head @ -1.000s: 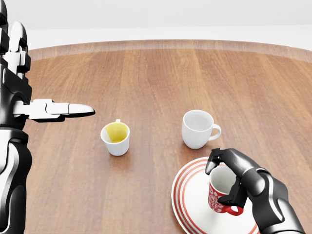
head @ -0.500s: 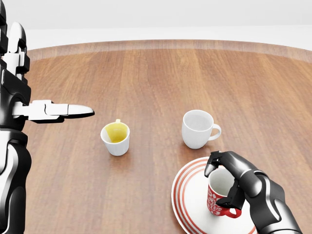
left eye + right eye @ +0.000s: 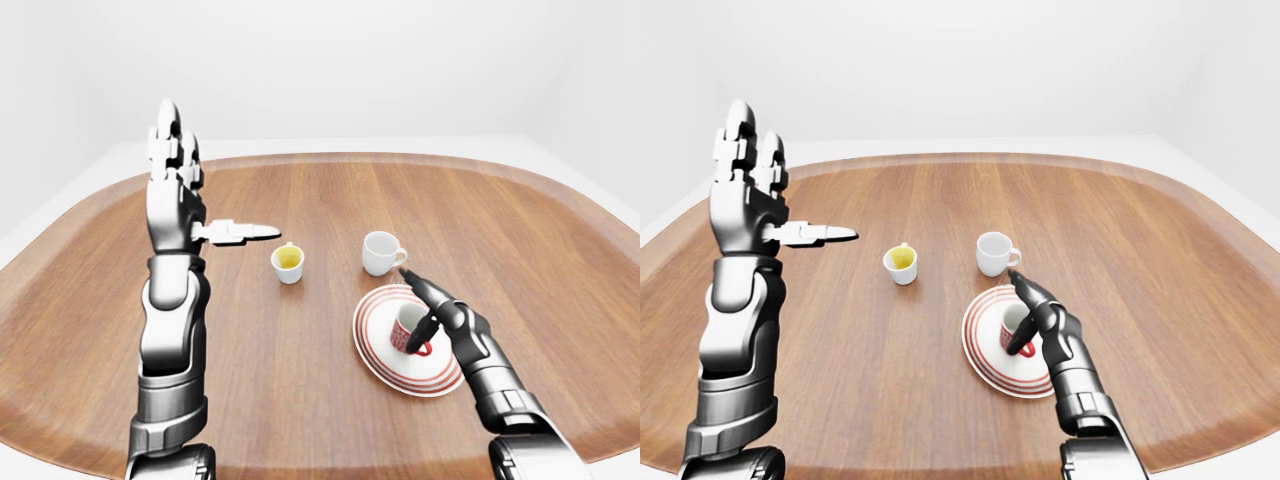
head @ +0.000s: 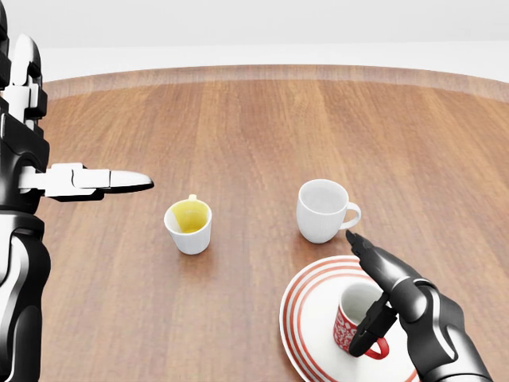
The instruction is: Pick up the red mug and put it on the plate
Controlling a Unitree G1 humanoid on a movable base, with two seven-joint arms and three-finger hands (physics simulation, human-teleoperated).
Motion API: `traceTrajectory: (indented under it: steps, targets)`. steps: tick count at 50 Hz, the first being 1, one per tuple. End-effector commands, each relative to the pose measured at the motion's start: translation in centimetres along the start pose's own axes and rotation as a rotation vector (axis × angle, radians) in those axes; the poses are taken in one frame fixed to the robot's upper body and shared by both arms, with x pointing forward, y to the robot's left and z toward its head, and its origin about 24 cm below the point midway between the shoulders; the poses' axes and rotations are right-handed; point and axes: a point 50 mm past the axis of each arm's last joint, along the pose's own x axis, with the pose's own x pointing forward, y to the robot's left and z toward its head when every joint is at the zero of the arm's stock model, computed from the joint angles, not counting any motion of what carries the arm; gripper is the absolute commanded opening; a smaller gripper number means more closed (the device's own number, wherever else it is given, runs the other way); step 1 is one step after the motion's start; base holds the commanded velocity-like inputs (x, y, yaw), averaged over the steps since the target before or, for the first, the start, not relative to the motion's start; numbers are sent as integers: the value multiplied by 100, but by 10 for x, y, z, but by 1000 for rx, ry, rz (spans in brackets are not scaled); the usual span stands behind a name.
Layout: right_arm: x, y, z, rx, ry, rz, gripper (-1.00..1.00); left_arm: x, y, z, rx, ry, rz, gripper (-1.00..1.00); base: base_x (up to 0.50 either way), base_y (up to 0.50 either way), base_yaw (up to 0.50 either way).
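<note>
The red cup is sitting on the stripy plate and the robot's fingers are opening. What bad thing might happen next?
1. The right hand has opened, but a lower finger lies by the red mug's handle. Pulling away might snag it and tip the mug.
2. The white mug stands just past the plate, near the outstretched finger. A careless lift might knock it.
3. The mug sits near the middle of the plate, but a nudge might slide it onto the rim.
</note>
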Motion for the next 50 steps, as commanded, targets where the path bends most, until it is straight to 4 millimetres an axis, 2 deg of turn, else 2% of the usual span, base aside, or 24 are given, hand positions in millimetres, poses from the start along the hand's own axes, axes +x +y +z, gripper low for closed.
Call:
traceTrajectory:
  steps: [1, 12, 23, 29, 33, 38, 43, 50]
  targets:
    - [0, 0, 0, -2, 0, 1, 100, 0, 0, 1, -1, -3, 0, 100, 0, 0, 0]
    - [-3, -4, 5, -17, -22, -2, 100, 1, 0, 1, 1, -6, -1, 100, 0, 0, 0]
    - [-35, -52, 53, -150, -202, -85, 100, 4, 1, 10, 5, -42, -1, 100, 0, 0, 0]
    - [-54, -71, 71, -225, -251, -120, 100, 5, 3, 12, 9, -49, -2, 100, 0, 0, 0]
    - [-70, -89, 86, -267, -294, -213, 100, 6, 3, 14, 9, -59, -3, 100, 0, 0, 0]
    - [-83, -106, 98, -299, -327, -298, 100, 8, 4, 17, 8, -73, -2, 100, 0, 0, 0]
    - [-94, -124, 110, -291, -379, -361, 100, 9, 5, 29, 8, -121, -1, 100, 0, 0, 0]
    - [-103, -136, 119, -289, -431, -401, 100, 9, 6, 37, 6, -158, 1, 100, 0, 0, 0]
